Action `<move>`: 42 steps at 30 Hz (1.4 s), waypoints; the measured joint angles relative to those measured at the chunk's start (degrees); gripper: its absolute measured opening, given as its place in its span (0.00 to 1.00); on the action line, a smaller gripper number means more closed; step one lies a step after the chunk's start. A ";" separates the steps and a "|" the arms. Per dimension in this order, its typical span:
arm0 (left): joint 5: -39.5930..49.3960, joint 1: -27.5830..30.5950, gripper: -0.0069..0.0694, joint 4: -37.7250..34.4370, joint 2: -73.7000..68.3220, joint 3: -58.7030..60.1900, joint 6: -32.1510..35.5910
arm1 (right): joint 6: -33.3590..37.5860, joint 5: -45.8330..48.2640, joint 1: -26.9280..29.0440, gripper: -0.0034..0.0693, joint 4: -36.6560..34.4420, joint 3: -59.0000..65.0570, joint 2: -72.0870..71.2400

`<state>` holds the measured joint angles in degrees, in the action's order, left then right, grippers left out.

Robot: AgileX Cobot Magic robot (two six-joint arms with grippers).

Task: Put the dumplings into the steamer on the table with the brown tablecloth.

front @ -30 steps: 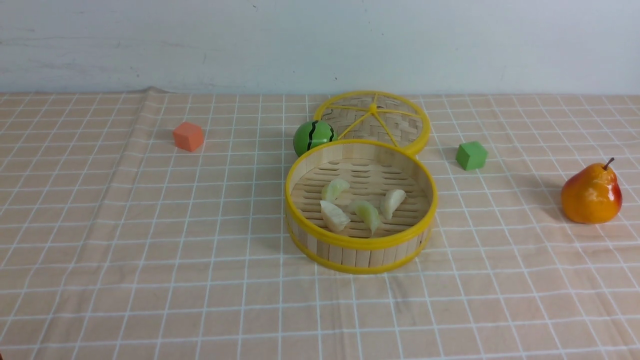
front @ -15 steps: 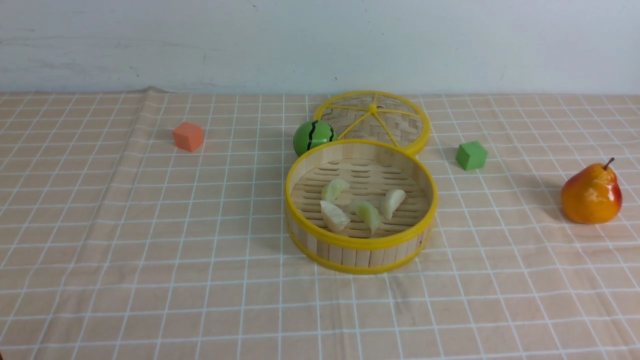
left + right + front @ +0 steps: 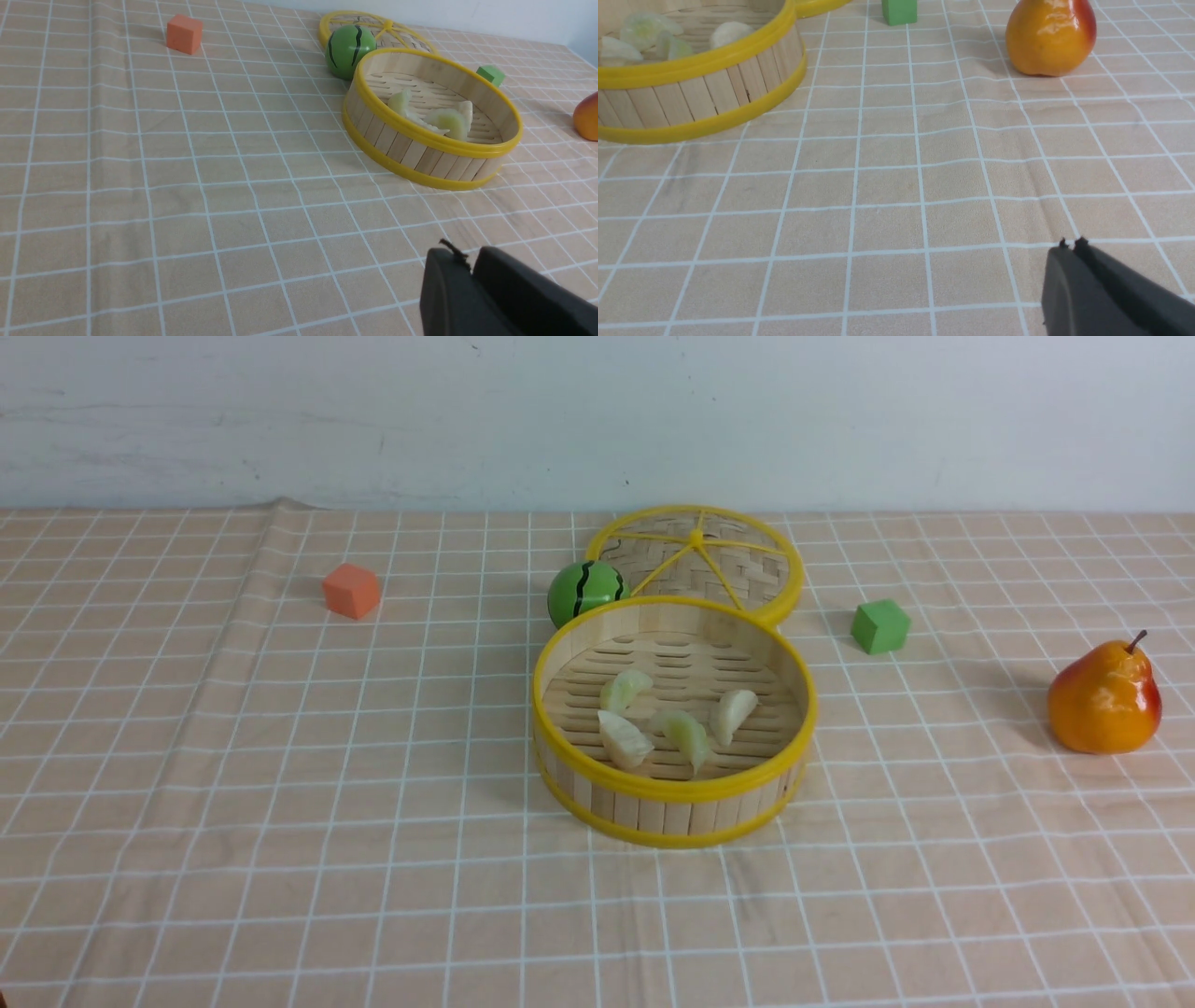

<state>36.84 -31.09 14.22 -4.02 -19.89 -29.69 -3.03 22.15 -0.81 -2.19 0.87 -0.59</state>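
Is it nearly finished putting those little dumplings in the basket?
It looks finished. All four dumplings lie inside the steamer, and none shows on the tablecloth. Nothing is in hand: the left gripper and right gripper are shut and empty, away from the steamer.

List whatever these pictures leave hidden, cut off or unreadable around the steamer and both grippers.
- Steamer: right wrist view's edge cuts off most of it; parts of all four dumplings show there.
- Lid: the steamer hides its near edge in the front view.
- Watermelon ball: steamer's rim hides its lower part, front view.
- Pear: cut by the left wrist view's edge.
- Left gripper and right gripper: only the shut tips show; neither appears in the front view.
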 joint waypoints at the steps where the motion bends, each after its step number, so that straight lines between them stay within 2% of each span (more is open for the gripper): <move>1: 0.00 0.00 0.19 0.00 0.00 0.00 0.00 | 0.00 0.00 0.00 0.03 0.00 0.00 0.00; 8: -0.20 0.00 0.19 0.00 0.00 0.20 0.00 | 0.00 0.00 0.00 0.04 0.00 0.00 0.00; 12: -4.56 0.80 0.15 -0.39 0.00 2.28 0.49 | 0.00 0.00 0.00 0.04 0.00 0.00 0.00; 13: -7.88 3.09 0.10 -1.86 0.00 3.51 2.85 | 0.00 0.00 0.00 0.05 0.00 0.00 0.00; 15: -11.08 5.46 0.07 -4.70 0.00 4.72 6.52 | 0.00 0.00 0.00 0.05 0.00 0.00 0.00; 16: -14.99 10.08 0.07 -8.86 0.00 6.41 11.92 | 0.00 0.00 0.00 0.05 0.00 0.00 0.00; 17: -14.99 10.08 0.07 -8.86 0.00 6.41 11.92 | 0.00 0.00 0.00 0.05 0.00 0.00 0.00; 18: -19.95 14.85 0.07 -13.88 0.00 8.77 17.99 | 0.00 0.00 0.00 0.05 0.00 0.00 0.00; 19: -22.63 17.88 0.07 -16.23 0.00 10.15 20.59 | 0.00 0.00 0.00 0.05 0.00 0.00 0.00; 21: -26.74 23.35 0.07 -18.57 0.00 12.54 23.03 | 0.00 0.00 0.00 0.05 0.00 0.00 0.00; 24: -29.65 28.29 0.07 -18.38 0.00 15.53 22.25 | 0.00 0.00 0.00 0.06 0.00 0.00 0.00; 27: -30.25 30.88 0.07 -15.40 0.00 18.18 17.49 | 0.00 0.00 0.00 0.06 0.00 0.00 0.00; 32: -29.37 31.32 0.07 -12.91 2.13 21.08 14.21 | 0.00 0.05 0.00 0.07 0.00 0.00 0.00; 38: -23.22 31.37 0.07 -14.55 4.64 21.52 15.36 | 0.00 0.05 0.00 0.08 0.00 0.00 0.00; 42: -17.36 31.34 0.07 -15.35 4.64 21.52 18.52 | 0.00 0.05 0.00 0.08 0.00 0.00 0.00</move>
<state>19.48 0.25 -1.14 0.62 1.64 -11.18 -3.03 22.20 -0.81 -2.19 0.87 -0.59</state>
